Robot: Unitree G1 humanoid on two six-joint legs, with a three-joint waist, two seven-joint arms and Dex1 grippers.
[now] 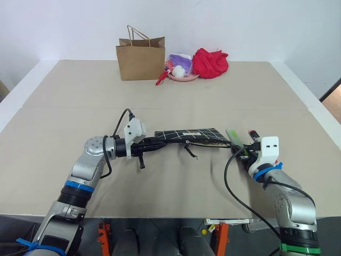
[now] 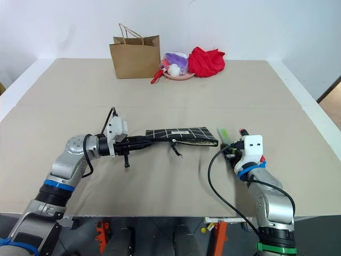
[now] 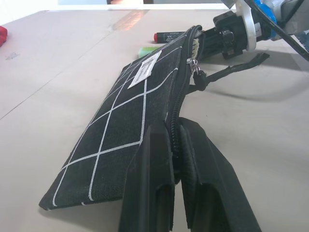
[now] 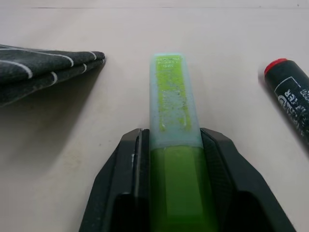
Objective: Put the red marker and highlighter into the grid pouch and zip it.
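- Left gripper (image 3: 175, 159) clamped on the zipper edge of the grid pouch (image 1: 193, 137) at its left end, fingers (image 3: 149, 183) pressed against the fabric from both sides, pointing toward the right arm.
- Grid pouch held roughly flat, zipper side toward the robot; white label (image 3: 145, 75) on the face and black zipper pull cord (image 1: 190, 151) hanging loose from the zipper line.
- Right gripper (image 4: 175, 145) closed around the highlighter (image 4: 171, 111), one finger on each flat side of its lime-green body, paler cap sticking out forward past the fingertips.
- Highlighter just beside the right end of the grid pouch, apart from it, low over the table; touching the surface or not, cannot tell.
- Red marker (image 1: 252, 134) lying on the table just right of the highlighter, red cap at the far end, dark printed body toward the robot, untouched.
- At the far edge of the table, well apart from the work: brown paper bag (image 1: 140, 60) standing upright, pink dish (image 1: 184, 76) with small items beside it, red cloth (image 1: 210, 63) bunched to the right of that.
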